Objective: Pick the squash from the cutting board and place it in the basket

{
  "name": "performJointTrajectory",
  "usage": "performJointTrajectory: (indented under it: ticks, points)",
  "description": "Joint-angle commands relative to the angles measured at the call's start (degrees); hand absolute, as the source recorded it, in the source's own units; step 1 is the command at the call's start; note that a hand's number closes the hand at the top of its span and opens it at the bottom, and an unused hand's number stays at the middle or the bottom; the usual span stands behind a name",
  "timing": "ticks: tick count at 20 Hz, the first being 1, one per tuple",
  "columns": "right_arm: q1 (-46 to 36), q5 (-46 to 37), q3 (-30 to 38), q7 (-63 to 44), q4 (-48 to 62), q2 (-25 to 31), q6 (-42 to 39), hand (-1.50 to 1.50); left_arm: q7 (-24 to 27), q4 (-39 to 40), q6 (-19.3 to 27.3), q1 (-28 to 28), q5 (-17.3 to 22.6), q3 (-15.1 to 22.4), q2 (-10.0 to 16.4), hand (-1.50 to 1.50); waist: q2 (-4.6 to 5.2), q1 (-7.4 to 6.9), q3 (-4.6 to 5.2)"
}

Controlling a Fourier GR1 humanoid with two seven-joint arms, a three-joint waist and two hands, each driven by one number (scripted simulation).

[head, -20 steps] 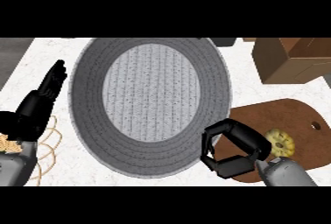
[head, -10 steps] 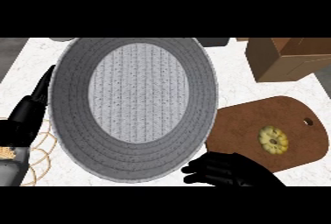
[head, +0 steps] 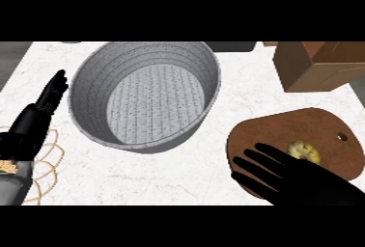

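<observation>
A small yellow squash (head: 302, 150) lies on the brown cutting board (head: 296, 126) at the right of the counter. My right hand (head: 294, 178) hovers over the board's near edge, open with fingers spread, its fingertips just left of and below the squash and partly overlapping it. The grey basket (head: 146, 94) stands to the left of the board, nothing inside it. My left hand (head: 35, 120) rests open at the left edge, fingers pointing up beside the basket's wall.
A brown cardboard box (head: 321, 65) sits at the back right behind the board. A thin tan wire-like ring (head: 46, 166) lies under my left forearm. A dark object (head: 231, 47) shows at the back edge.
The basket has shifted and tilted, and the board sits about where it was. My right hand went from curled to open and flat, reaching toward the squash.
</observation>
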State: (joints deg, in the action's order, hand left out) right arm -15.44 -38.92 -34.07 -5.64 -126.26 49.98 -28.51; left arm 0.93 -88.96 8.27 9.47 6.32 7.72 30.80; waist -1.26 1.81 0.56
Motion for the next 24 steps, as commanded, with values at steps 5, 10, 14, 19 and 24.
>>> performJointTrajectory:
  ticks: [5, 10, 14, 19, 24]
  points:
    - [-5.6, 5.7, -0.3, -14.4, -9.8, 5.4, -27.5, -1.5, -0.8, -0.2, 0.3, 1.2, -1.2, 0.7, -1.6, 0.0, 0.87, -1.17, -0.27]
    - [-10.0, 10.0, 3.2, -21.4, -7.7, 0.1, -38.5, -1.5, 1.0, -0.1, -1.2, -0.1, -1.4, 0.2, -2.5, 0.0, 1.1, -1.72, -0.37]
    - [-12.2, 6.8, -0.6, -22.5, -0.8, -7.2, -39.0, -1.5, 3.0, 4.3, -1.4, 1.8, -3.9, 0.2, -4.8, 0.0, 1.32, -1.97, -0.46]
    - [-11.5, 0.0, -4.0, -18.4, 2.5, -6.0, -36.1, -1.5, -1.6, 0.1, -3.4, 3.2, -3.1, -2.1, -4.1, 0.0, 1.31, -2.2, -0.58]
    - [-10.1, -6.0, -6.8, -16.5, 4.2, -5.1, -35.6, -1.5, -1.6, -1.6, -4.2, 2.3, -4.2, -2.3, -5.3, 0.0, 1.24, -2.13, -0.57]
